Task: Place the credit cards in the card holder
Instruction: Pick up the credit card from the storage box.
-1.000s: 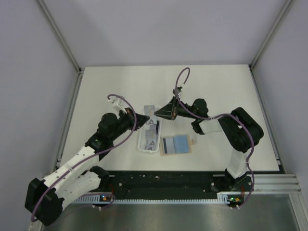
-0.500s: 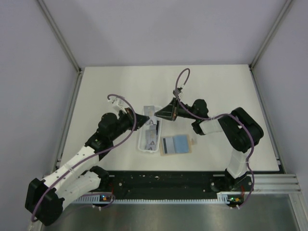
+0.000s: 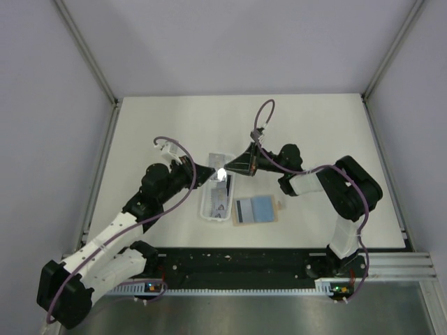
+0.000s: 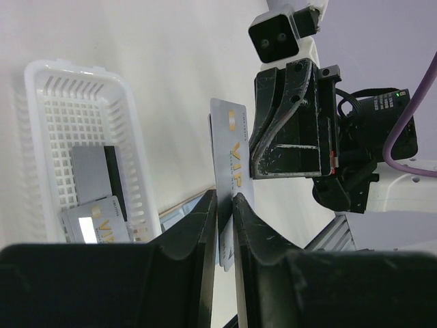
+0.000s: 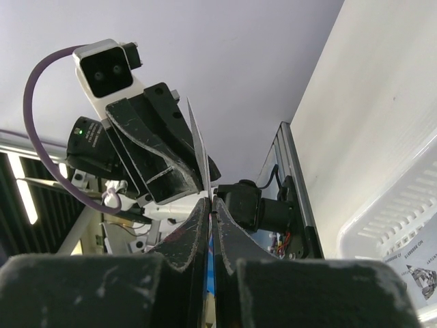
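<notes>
At least two silvery credit cards (image 4: pixel 232 147), one against the other, stand on edge in the air over the clear tray, glinting in the top view (image 3: pixel 221 173). My right gripper (image 5: pixel 210 201) is shut on their far edge. My left gripper (image 4: pixel 225 198) still straddles the near edge, jaws slightly apart and open. The two grippers meet tip to tip (image 3: pixel 209 172) (image 3: pixel 228 166). More credit cards (image 4: pixel 92 171) lie in the tray. The card holder (image 3: pixel 260 208) lies unfolded to the tray's right, light blue inside, with a black-striped card (image 3: pixel 242 211) at its left end.
The long clear plastic tray (image 3: pixel 204 204) sits lengthwise below the grippers, its slotted rim (image 4: pixel 48 75) in the left wrist view and its corner (image 5: pixel 403 219) in the right wrist view. Metal frame rails run along the table's left and right edges.
My right gripper has closed on the cards' far edge. My left jaws have eased apart around the cards. Both arms have hardly moved.
</notes>
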Motion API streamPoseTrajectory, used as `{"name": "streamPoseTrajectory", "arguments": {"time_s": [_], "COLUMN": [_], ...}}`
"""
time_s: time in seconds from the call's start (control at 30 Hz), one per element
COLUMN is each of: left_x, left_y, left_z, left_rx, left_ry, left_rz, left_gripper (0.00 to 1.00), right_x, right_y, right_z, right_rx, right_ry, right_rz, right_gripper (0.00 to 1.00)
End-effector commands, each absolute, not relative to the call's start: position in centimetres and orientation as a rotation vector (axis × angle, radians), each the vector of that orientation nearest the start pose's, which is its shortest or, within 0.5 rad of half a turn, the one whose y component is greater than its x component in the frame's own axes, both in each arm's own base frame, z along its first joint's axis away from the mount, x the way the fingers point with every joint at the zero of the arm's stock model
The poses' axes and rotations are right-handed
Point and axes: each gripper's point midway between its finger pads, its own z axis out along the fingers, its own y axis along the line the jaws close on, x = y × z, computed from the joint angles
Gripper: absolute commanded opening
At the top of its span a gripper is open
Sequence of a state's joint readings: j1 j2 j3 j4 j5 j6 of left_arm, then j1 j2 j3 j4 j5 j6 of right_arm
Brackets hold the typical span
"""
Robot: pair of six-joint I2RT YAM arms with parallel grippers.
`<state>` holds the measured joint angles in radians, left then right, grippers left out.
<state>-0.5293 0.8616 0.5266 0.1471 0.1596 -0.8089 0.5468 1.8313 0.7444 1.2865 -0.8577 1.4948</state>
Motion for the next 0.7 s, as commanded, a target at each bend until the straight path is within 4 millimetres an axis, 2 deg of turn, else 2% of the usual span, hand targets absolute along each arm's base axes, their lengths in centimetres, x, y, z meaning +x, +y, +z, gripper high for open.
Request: {"name": "streamPoseTrajectory", "arguments": {"time_s": [0.0,0.3,0.67], "left_x": [26.4,26.6,27.3], "left_y": [-20.6,-20.2,-19.3], "left_z": [23.0,23.1,23.9], "left_rx": [-0.153,-0.160,-0.166], "left_ry": [1.825,1.822,1.808], "left_rz": [-1.042,-1.027,-0.990], "left_gripper": [0.18,0.18,0.06], "right_x": [25.0,24.9,24.8], "right_y": [34.1,34.0,33.9], "right_z": [24.9,24.9,24.2], "right_rx": [-0.277,-0.278,-0.275], "right_ry": [1.657,1.655,1.672], "right_rz": [2.146,2.146,2.140], "right_gripper": [0.00,0.00,0.00]}}
